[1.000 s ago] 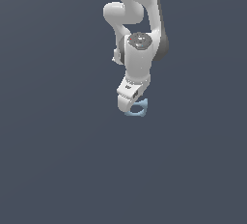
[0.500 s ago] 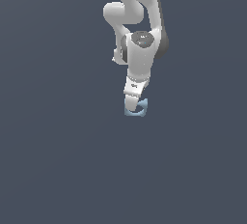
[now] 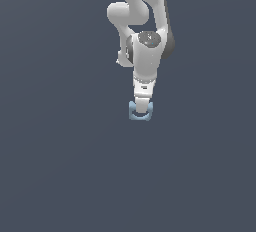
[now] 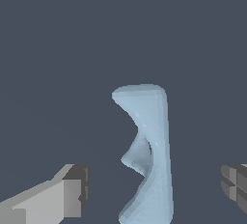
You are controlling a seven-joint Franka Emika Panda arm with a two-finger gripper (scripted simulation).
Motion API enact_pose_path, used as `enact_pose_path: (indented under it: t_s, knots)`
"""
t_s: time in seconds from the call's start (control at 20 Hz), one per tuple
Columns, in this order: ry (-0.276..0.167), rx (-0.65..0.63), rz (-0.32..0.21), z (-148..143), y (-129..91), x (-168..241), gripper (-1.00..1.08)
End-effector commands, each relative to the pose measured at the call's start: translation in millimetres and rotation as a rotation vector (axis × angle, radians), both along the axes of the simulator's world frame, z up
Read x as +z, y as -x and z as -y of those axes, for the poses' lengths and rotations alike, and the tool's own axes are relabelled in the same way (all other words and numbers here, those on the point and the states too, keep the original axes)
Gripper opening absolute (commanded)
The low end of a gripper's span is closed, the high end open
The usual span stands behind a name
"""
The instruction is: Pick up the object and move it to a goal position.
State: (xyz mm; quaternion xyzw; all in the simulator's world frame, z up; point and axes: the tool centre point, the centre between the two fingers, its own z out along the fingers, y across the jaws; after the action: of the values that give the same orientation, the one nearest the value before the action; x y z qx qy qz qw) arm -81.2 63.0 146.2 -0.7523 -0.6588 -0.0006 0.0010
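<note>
Ring [image 3: 139,114], pale blue, lying on the dark grey floor [image 3: 60,166] directly under the white arm [image 3: 145,56]. Claw [image 4: 154,189] spread wide, straddling the ring [image 4: 147,150], fingers [image 4: 67,196] apart from it on either side, gripping nothing. No containers seen.

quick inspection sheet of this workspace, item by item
surface: plain dark grey floor, unmarked
job's things: pale-blue ring piece lies directly under the gripper, not lifted as far as can be told
clutter: nothing seen
gripper: gripper open, one finger on each side of the piece, neither touching it
cables: nothing seen
surroundings: white arm reaching down from above; no goal marker seen
</note>
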Motion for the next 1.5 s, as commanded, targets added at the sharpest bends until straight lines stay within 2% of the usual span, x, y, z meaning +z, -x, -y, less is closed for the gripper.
enact_pose_path:
  t_s: [0.0,0.5,1.0,1.25,1.3,1.45]
  knots:
    - [0.001,0.031,0.000,-1,2,0,1.00]
    - [0.002,0.053,0.001,-1,3,-3,1.00]
    - [0.001,0.058,0.000,-1,4,-43,1.00]
    - [0.002,0.058,0.000,-1,4,-51,1.00]
    - [0.002,0.058,0.000,-1,4,-51,-1.00]
    - [0.002,0.058,0.000,-1,4,-51,-1.00]
